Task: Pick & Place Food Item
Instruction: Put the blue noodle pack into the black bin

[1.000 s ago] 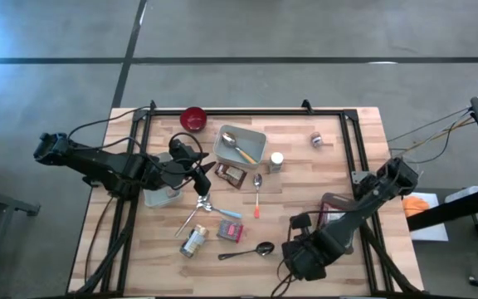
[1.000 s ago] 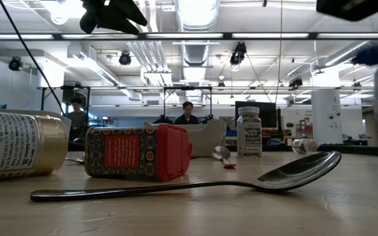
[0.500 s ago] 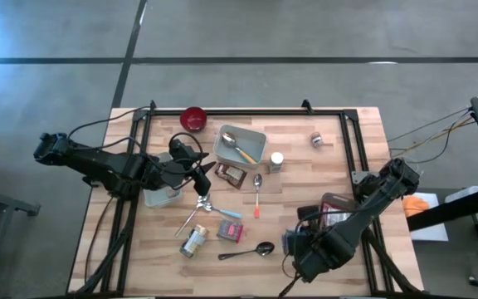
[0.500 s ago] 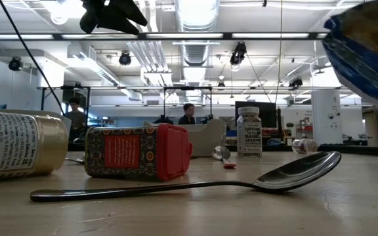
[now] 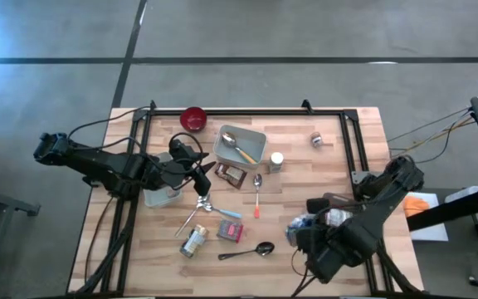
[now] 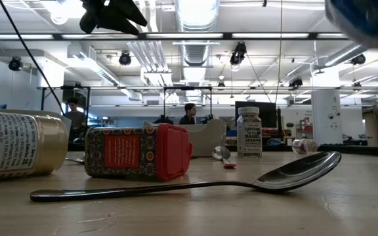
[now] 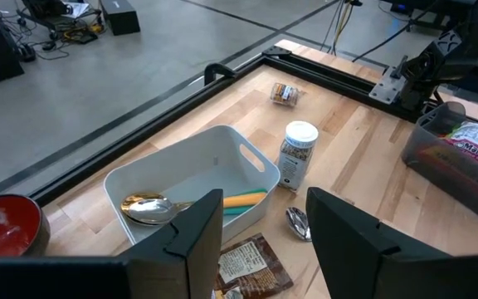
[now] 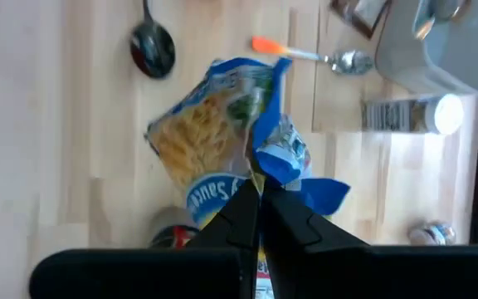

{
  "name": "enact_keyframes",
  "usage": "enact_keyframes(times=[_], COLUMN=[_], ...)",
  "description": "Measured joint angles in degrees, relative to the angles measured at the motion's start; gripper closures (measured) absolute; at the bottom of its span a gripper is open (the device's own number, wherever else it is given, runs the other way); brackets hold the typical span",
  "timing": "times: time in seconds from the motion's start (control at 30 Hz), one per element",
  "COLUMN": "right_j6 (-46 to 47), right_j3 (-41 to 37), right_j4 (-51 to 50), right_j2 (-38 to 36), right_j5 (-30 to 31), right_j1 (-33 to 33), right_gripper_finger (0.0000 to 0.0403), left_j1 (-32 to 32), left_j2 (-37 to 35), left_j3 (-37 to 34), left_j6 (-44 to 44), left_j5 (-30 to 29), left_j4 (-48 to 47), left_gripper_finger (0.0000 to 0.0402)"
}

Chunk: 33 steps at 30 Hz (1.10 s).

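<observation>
Right gripper clamped tight on a blue pasta bag, hanging above the table near a black spoon. Left gripper half open, empty, hovering beside the white bin.

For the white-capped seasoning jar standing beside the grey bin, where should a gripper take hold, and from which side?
Probably grip the seasoning jar across its round body just under the white cap, coming straight down from above. It stands upright, and the grey bin sits close on one side, with the orange-handled spoon lying near its base, so a sideways approach looks cramped.
</observation>
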Motion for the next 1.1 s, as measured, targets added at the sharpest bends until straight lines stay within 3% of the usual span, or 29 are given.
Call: enact_keyframes(times=[0.43,0.87,1.1], right_j6=[10.4,33.3,41.0], right_j3=[-6.2,-18.6,-23.8], right_j4=[0.0,0.0,4.0], right_j2=[-11.9,-25.7,-28.4], right_j5=[1.1,-11.7,-12.4], right_j1=[2.1,7.0,10.3], right_gripper_finger=[0.0395,0.0395,0.0395], left_j1=[0.0,0.0,0.0], left_j2=[0.0,0.0,0.0], left_j3=[0.0,0.0,0.0], left_j6=[0.0,0.0,0.0], left_j5=[0.0,0.0,0.0], left_j4=[-0.4,-0.4,-0.4], left_gripper_finger=[0.0222,0.0222,0.0222])
